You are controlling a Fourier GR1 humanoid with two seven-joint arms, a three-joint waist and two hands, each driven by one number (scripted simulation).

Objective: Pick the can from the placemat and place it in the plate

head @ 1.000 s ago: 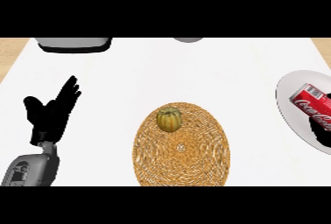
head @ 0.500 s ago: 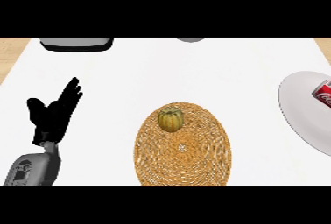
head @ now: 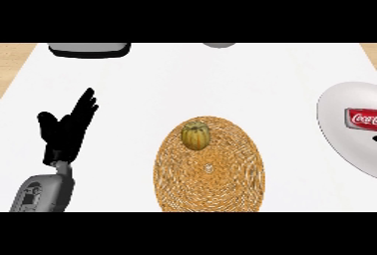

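Head view: red can (head: 363,119) on glossy plate (head: 340,130) (round).

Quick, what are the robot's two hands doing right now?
Left hand: open, fingers up, holding nothing.
Right hand: not in view.

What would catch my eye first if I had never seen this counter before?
Probably the round woven placemat at centre, with a small striped squash at its far end. At the right edge, a red can lies on a white plate; the black left hand rests open at left.
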